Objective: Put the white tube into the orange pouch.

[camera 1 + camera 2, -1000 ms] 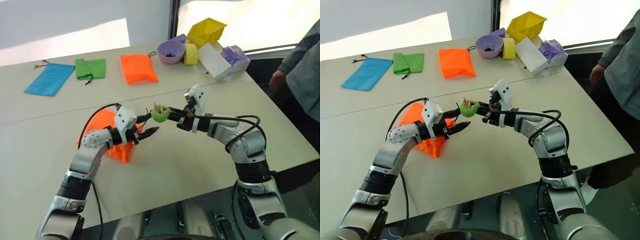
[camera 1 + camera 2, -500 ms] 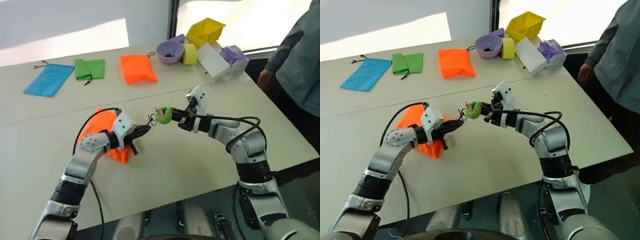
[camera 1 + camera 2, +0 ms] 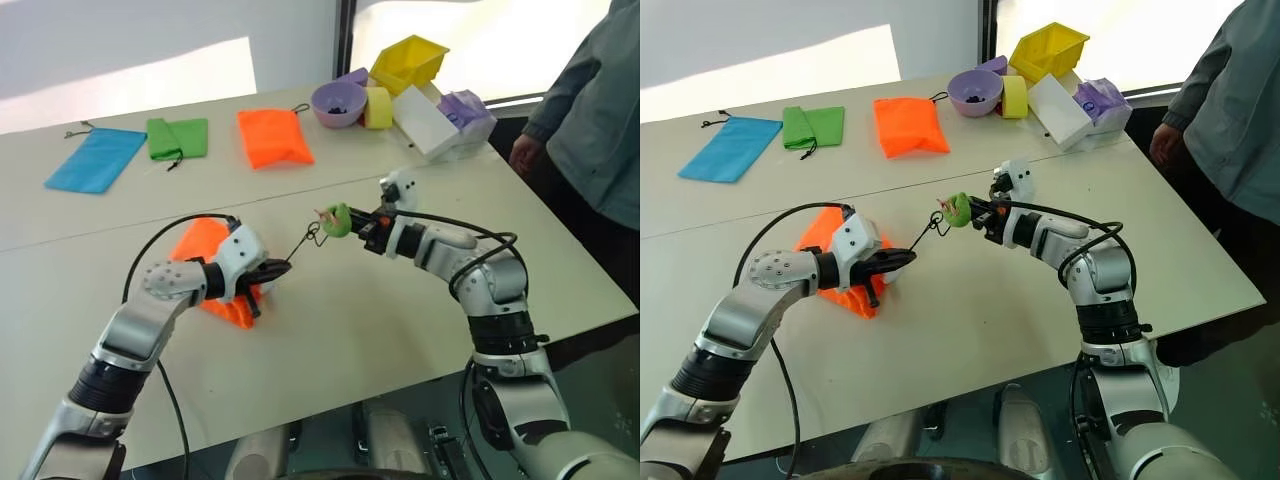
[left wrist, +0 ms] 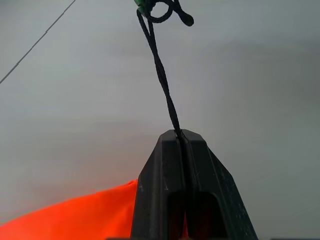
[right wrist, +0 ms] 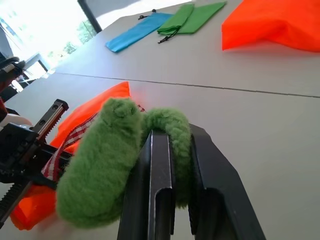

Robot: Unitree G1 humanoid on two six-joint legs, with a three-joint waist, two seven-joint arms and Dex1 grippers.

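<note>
Pulling in opposite directions, the two grippers hold the drawstring taut between them. The right gripper [image 3: 978,214] is pinched on the green ball [image 3: 958,209] at the cord's end, lifted above the desk [image 3: 970,310]. The left gripper [image 3: 902,259] is pressed together on the dark cord [image 4: 162,80] close to the pouch [image 3: 830,262], which lies crumpled on the desk just under and behind that gripper. This grip looks meant to work the drawstring: one end anchored near the mouth while the other is drawn away, probably cinching the pouch shut. The white tube cannot be made out anywhere on the desk; it may already be inside the pouch, though the pictures do not show this. A second orange pouch [image 3: 905,124] lies well apart.
</note>
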